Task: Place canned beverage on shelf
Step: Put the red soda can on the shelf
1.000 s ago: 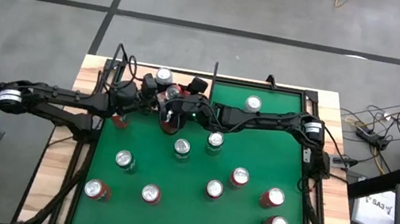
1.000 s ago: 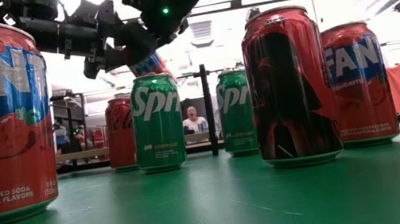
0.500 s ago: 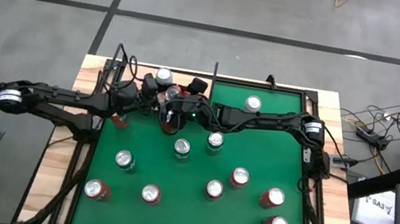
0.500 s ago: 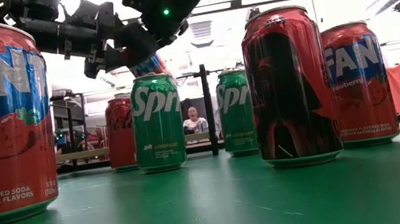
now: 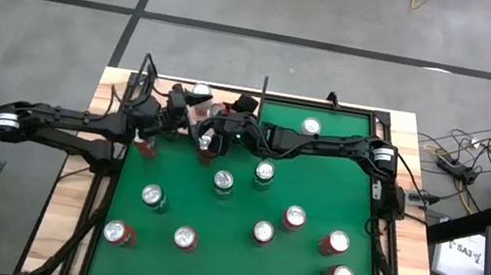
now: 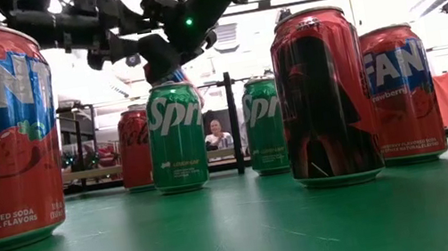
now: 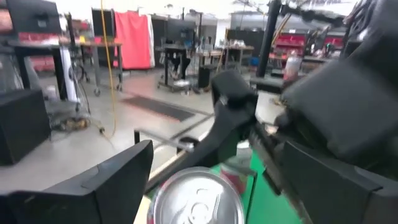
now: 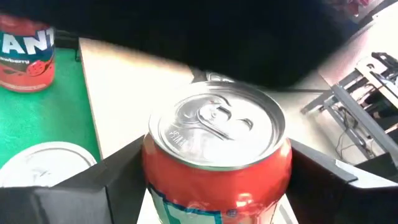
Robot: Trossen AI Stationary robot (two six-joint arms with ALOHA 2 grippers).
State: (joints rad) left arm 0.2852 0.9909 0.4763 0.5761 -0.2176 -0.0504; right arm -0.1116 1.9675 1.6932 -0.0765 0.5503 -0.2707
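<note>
Right wrist view shows right gripper jaws pinching red aluminium can; left gripper jaws spread, seemingly clear. Lower squarely onto pale wooden shelf.

Both arms are dark, near-black, built of slim tubular links joined by bulkier rounded housings. The left arm ends at its outer base in a pale grey cylindrical cap; the right arm carries a similar light ring at its shoulder joint. Thin black cables loop loosely along the links and bunch behind the jaws. Small green indicator lights glow on the wrist housing just behind the right jaws. Up close, the fingers are matte black, broad and flat-faced with angular, chamfered edges, and the wrist block behind them is a boxy black casing.
</note>
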